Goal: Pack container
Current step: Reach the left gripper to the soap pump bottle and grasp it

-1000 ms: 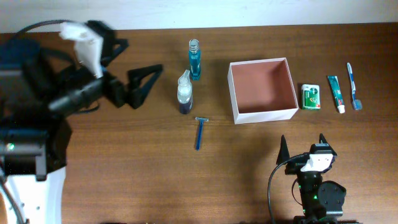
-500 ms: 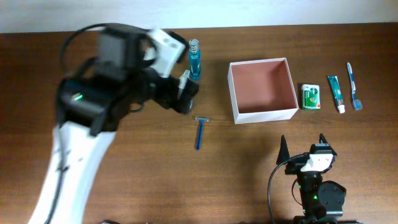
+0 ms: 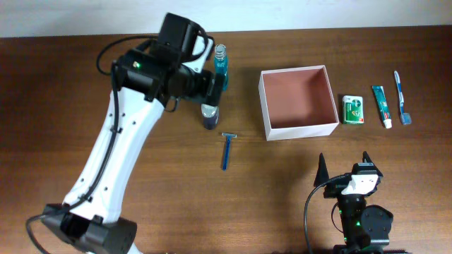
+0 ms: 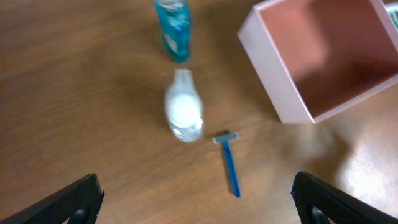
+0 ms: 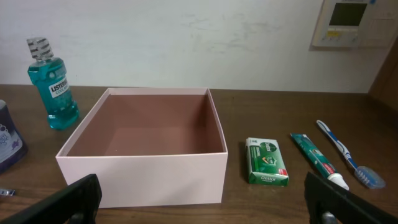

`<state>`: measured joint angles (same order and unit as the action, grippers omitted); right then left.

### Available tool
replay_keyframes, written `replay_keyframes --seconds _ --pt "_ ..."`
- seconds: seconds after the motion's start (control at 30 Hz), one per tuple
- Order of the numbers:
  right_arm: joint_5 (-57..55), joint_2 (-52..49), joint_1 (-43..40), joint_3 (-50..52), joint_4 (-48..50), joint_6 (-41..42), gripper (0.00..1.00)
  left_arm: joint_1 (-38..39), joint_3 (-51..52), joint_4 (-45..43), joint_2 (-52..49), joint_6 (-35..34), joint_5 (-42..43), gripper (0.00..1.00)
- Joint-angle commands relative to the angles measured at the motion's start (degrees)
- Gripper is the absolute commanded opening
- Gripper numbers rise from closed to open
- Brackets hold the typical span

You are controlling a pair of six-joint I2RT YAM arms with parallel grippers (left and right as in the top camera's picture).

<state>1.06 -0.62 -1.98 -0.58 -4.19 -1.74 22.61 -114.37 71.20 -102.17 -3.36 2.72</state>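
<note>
The container point(image 3: 300, 130), a square white-walled box with a reddish-brown inside, stands right of the table's middle; it also shows in the left wrist view point(image 4: 273, 81) and the right wrist view point(image 5: 143, 177). Nothing lies in it. My left gripper point(image 3: 214, 86) hangs open above a clear spray bottle point(image 4: 183, 111) and a teal mouthwash bottle point(image 4: 173, 28), its jaws point(image 4: 199, 202) wide apart and holding nothing. A blue razor point(image 3: 227, 149) lies just below them. At the front edge my right gripper point(image 3: 344, 164) rests open, facing the container, with nothing between its fingers point(image 5: 202, 202).
Right of the container lie a green soap box point(image 3: 353, 110), a toothpaste tube point(image 3: 381, 106) and a toothbrush point(image 3: 400, 97) in a row. The left arm's white link crosses the table's left half.
My left arm has swung from the far left across to the two bottles, gripper still open. The right arm and all objects have stayed put.
</note>
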Motion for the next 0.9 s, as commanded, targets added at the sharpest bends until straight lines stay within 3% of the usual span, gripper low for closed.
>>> replay_keyframes --seconds 0.0,0.4,0.6,0.73,0.87 --pt "-0.7 0.4 0.4 0.3 -0.3 0.1 0.99 -1.9 -1.4 0.4 -5.5 -1.8 -0.7 0.99" --pt "-0.7 0.4 0.4 0.3 -0.3 0.1 0.99 -1.5 -1.2 -6.9 -10.3 -1.8 2.0 0.99" --pt "-0.7 0.4 0.4 0.3 -0.3 0.1 0.99 -1.3 -1.1 -6.1 -14.2 -2.0 1.7 0.99" --pt "-0.7 0.4 0.4 0.3 -0.3 0.1 0.99 -1.3 -1.1 -5.0 -16.7 -8.2 -0.7 0.99" --pt "-0.7 0.4 0.4 0.3 -0.3 0.1 0.99 -1.3 -1.1 -5.0 -18.6 -8.2 -0.9 0.99"
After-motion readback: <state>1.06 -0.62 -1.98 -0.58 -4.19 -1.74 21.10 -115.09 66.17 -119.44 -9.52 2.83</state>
